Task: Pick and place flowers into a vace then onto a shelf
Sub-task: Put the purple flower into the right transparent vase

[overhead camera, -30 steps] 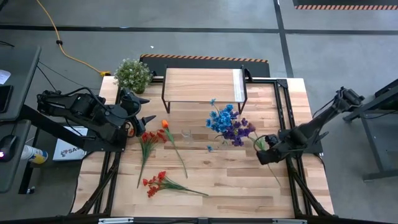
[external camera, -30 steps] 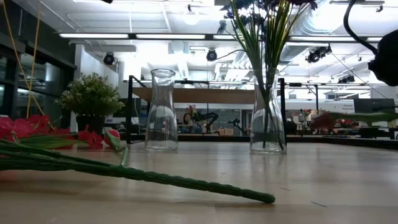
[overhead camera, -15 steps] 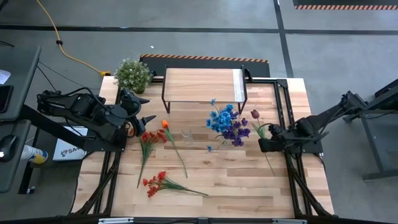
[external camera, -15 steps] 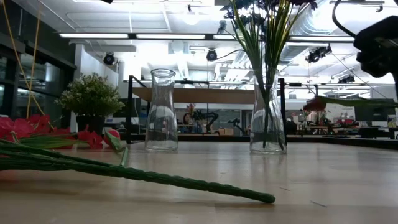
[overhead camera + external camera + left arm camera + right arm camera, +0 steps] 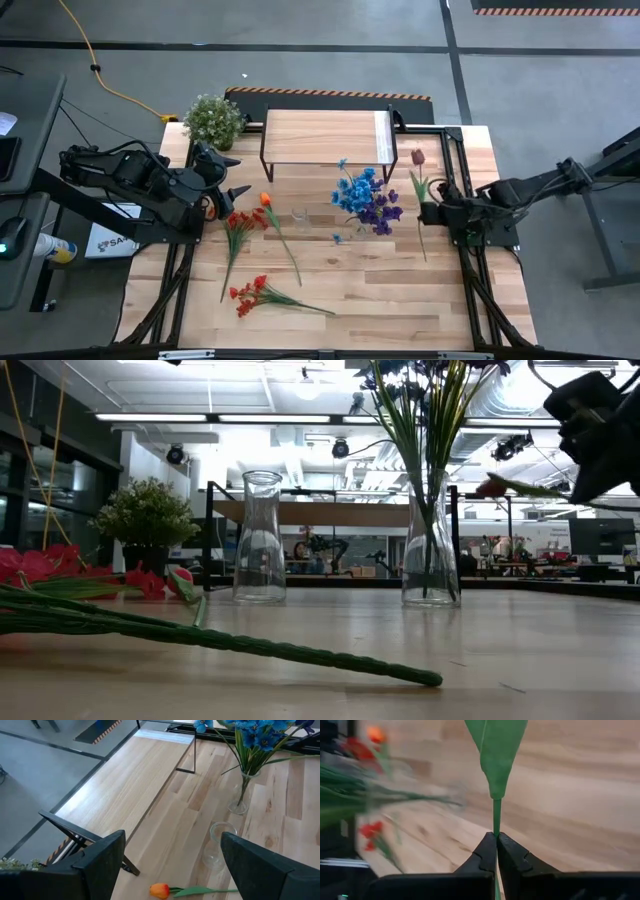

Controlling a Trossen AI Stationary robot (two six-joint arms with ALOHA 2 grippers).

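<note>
My right gripper [image 5: 429,213] is over the table's right side, shut on a dark red flower [image 5: 417,157] with a long green stalk. It is also high at the right of the low view [image 5: 590,422]. A glass vase [image 5: 360,226] with blue and purple flowers stands left of it. Farther left an empty vase [image 5: 300,218] stands upright. Loose red flowers [image 5: 238,224], an orange flower [image 5: 266,199] and more red flowers [image 5: 249,293] lie flat on the table. The shelf [image 5: 328,137] stands on its black legs at the far side. My left gripper [image 5: 236,190] waits open above the table's left side. My right gripper pinches the flower's thin green stalk [image 5: 495,826] between its two fingertips, just below a broad leaf [image 5: 496,745] and about midway along. The fingers come slanting down from the table's right and lie across the stalk. The flower is lifted clear, its bloom [image 5: 490,487] toward the far edge.
A bushy potted plant [image 5: 213,120] stands at the far left corner. A long green stalk [image 5: 250,645] lies across the table close to the low camera. Bare wood lies between the vases and the near edge at the right.
My right gripper has risen, moved toward the table's far edge and tipped, staying shut on the stalk. The dark red flower has swung with it: its bloom has moved away from the purple flowers toward the shelf's right end, and it is higher in the low view.
</note>
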